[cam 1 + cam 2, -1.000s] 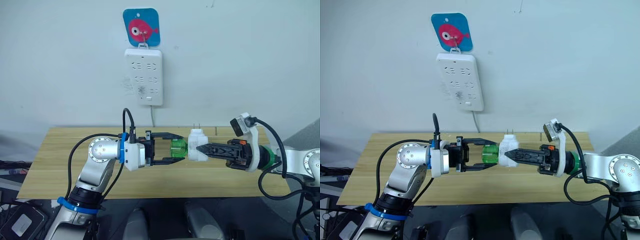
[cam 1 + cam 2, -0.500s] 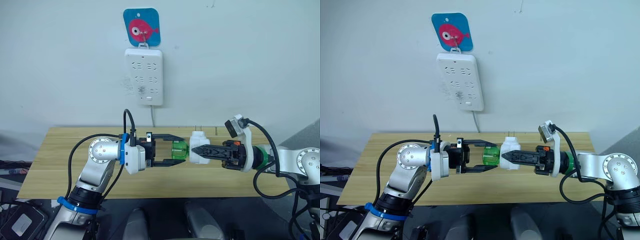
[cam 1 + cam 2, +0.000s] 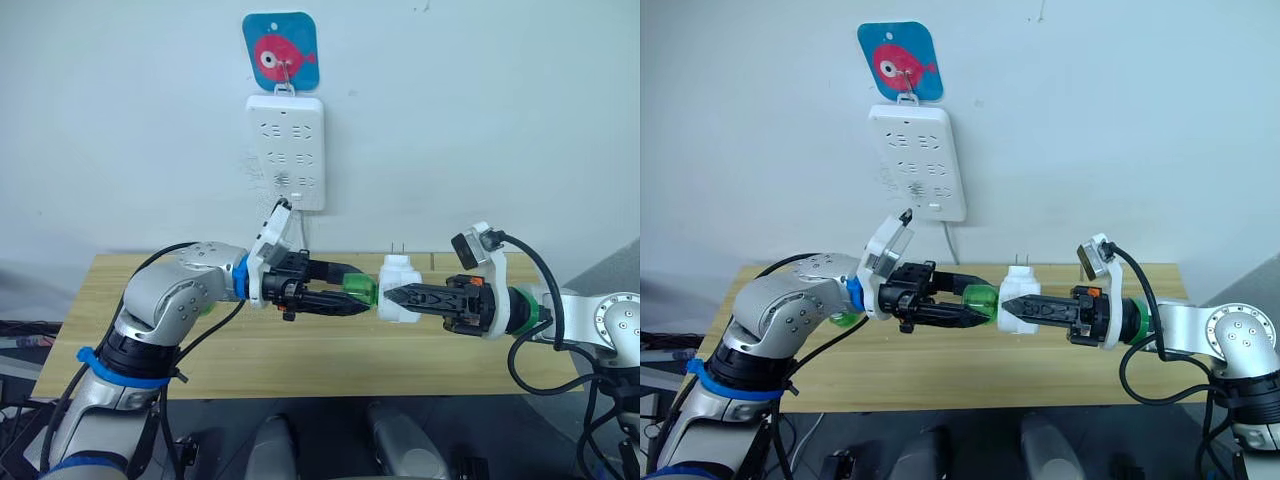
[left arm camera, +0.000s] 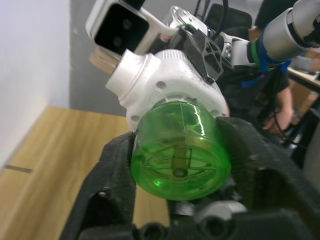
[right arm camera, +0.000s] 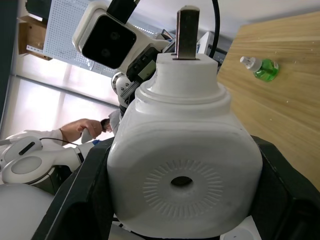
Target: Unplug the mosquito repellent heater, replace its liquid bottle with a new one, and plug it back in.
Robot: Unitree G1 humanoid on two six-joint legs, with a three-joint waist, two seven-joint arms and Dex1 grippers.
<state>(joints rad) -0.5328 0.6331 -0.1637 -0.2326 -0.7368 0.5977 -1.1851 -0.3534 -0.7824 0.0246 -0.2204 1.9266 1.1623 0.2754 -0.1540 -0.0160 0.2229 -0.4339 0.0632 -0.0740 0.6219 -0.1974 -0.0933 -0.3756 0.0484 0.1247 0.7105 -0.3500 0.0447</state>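
The white mosquito repellent heater [image 3: 398, 290] hangs in the air over the table, prongs pointing up, with my right gripper [image 3: 392, 296] shut on its sides. A green liquid bottle [image 3: 357, 288] sticks out of the heater's base toward my left. My left gripper [image 3: 358, 297] is shut on this bottle. In the left wrist view the black fingers [image 4: 112, 170] press both sides of the bottle [image 4: 180, 155], which meets the heater [image 4: 170, 85]. The right wrist view shows the heater's round vent [image 5: 182, 181]. A second green bottle [image 5: 260, 67] lies on the table.
A white multi-socket power strip [image 3: 286, 152] hangs on the wall under a blue fish hook [image 3: 281, 52], its cable dropping behind the wooden table [image 3: 220, 355]. A person's hand [image 5: 85, 127] shows in the background of the right wrist view.
My left wrist has rolled and the elbow has risen. Its fingers are about as far apart around the bottle as before. The right gripper still holds the heater at much the same spot.
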